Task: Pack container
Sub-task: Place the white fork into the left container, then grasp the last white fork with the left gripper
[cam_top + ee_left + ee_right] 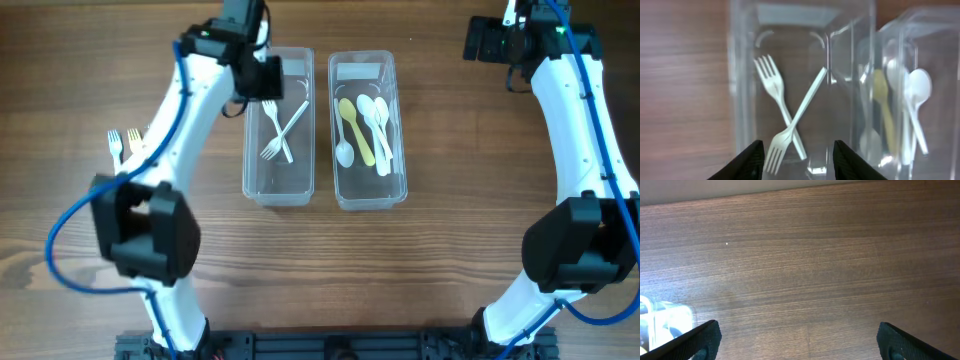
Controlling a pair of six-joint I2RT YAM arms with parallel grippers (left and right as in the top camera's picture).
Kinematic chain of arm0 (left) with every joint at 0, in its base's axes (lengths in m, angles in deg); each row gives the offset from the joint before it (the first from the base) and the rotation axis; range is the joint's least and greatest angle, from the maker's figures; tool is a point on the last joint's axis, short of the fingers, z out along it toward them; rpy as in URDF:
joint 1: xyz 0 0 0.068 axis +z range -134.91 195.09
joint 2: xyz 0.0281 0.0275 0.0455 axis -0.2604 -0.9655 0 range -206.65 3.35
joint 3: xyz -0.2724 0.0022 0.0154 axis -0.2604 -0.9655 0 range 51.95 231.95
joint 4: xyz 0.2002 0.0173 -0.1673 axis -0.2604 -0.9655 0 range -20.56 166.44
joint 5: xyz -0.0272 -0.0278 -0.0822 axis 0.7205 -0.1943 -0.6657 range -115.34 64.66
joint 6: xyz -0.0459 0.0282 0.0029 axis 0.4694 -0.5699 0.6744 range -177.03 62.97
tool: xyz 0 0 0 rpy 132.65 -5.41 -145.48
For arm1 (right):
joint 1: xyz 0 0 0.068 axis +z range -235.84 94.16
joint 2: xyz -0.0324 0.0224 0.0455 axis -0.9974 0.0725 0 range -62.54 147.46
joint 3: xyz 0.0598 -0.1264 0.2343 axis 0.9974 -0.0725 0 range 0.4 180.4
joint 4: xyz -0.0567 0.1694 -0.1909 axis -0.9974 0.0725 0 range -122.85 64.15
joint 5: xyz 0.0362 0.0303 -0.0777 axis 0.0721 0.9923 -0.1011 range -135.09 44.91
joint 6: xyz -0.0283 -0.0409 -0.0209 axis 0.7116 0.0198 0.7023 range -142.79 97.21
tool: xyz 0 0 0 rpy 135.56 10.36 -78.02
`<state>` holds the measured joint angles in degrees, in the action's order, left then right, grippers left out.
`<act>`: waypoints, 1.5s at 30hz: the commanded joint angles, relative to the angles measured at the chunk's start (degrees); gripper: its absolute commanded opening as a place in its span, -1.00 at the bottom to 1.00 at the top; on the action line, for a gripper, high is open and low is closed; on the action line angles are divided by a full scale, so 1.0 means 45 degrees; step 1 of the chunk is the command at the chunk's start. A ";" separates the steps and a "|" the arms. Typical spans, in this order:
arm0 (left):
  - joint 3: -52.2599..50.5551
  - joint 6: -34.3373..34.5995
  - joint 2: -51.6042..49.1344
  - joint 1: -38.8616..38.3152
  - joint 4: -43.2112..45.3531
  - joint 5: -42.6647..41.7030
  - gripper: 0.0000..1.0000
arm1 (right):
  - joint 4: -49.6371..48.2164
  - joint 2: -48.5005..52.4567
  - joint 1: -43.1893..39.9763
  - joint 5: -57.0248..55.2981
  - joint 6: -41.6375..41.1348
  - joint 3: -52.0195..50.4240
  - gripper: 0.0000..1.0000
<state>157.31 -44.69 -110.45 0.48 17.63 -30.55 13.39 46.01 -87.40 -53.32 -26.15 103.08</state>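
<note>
Two boxed forks (281, 133), four boxed spoons (350, 112), two loose forks (115, 143).

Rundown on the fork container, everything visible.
The fork container is a clear rectangular plastic tub, lidless, upright on the wooden table. Two white forks lie crossed inside. The spoon container sits beside it across a narrow gap. The left gripper hovers over its far end, jaws open and empty.

No readable text, label, brand, number or sign shows on anything in these views.
</note>
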 commanded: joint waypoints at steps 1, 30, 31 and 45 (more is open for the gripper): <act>0.0452 0.0034 0.1350 0.0908 -0.0894 0.1569 -0.06 | -0.0039 -0.0005 0.0019 -0.0219 0.0073 0.0000 1.00; -0.6620 0.2550 0.1166 0.5430 0.3468 0.2229 0.01 | -0.0039 -0.0005 0.0019 -0.0219 0.0073 0.0000 0.99; -0.6800 0.2458 0.1166 0.5430 0.3750 0.2229 0.04 | -0.0044 -0.0005 0.0019 -0.0219 0.0073 0.0000 0.99; -0.8286 0.2312 0.0510 0.6037 0.6722 0.2229 -0.07 | -0.0039 -0.0005 0.0019 -0.0219 0.0073 0.0000 1.00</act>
<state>120.51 -33.98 -105.25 26.60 47.07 -20.67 13.39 46.01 -87.40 -53.32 -26.15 103.08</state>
